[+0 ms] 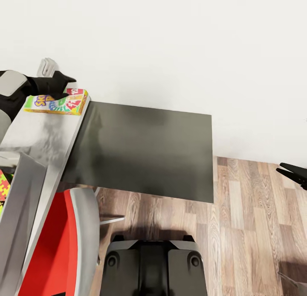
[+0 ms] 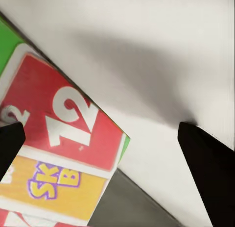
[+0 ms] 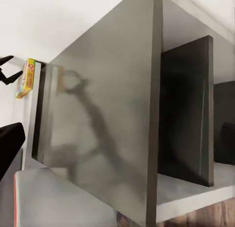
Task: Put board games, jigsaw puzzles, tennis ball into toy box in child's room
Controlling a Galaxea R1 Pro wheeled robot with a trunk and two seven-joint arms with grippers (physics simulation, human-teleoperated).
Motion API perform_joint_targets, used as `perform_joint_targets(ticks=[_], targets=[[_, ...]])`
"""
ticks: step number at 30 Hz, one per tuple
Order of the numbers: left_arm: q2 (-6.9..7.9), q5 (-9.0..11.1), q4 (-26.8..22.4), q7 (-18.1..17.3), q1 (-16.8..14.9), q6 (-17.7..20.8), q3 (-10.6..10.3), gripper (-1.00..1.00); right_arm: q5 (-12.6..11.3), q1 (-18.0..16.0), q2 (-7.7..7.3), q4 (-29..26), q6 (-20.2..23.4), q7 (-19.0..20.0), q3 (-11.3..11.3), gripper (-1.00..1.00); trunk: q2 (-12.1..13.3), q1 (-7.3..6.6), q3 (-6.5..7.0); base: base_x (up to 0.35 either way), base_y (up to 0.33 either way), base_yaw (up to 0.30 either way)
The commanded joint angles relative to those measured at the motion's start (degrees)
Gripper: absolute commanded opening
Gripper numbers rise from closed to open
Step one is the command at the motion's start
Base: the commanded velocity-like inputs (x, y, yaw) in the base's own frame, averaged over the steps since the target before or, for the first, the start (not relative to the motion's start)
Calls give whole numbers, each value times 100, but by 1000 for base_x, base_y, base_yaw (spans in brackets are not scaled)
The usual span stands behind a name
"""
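My left pincer (image 1: 68, 88) is spread around the game box (image 1: 56, 102) on the desk (image 1: 38, 134); right pincer (image 1: 285, 169) spread, empty.

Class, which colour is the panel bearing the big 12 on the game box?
Red, with white numerals; the game box shows it best in the left wrist view.

A red chair (image 1: 59, 245) stands on wooden floor (image 1: 256, 227); white wall (image 1: 192, 44) behind.

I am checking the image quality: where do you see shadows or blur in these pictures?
Head view: a soft shadow of the arm lies on the pale table top below the board game. Left wrist view: the board game's print is slightly blurred, with a broad shadow on the wall. Right wrist view: an arm-shaped shadow crosses the grey panel.
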Motion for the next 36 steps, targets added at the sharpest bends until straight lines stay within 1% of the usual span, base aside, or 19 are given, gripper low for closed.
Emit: perform_joint_targets(ticks=[1,9,14,29,33,36], targets=[[3,97,-7,34,-1,1,-28,100,0,-5,-1,1,27,12,-2,100,-7,171,-7,0,0,-63],[3,95,-13,22,2,1,228,100,0,-4,-1,1,24,12,2,100,-7,171,-7,0,0,-27],[3,93,-19,19,2,1,328,100,0,-5,-1,1,23,12,4,100,-7,171,-7,0,0,-9],[10,100,-44,-13,3,6,421,100,0,-5,-1,1,16,4,26,100,-7,171,-7,0,0,-2],[11,153,-84,-25,3,8,472,100,0,-6,-1,1,13,0,33,100,-7,171,-7,0,0,0],[11,242,-118,-31,3,9,502,100,0,-4,-1,1,11,-3,37,100,-7,171,-7,0,0,0]])
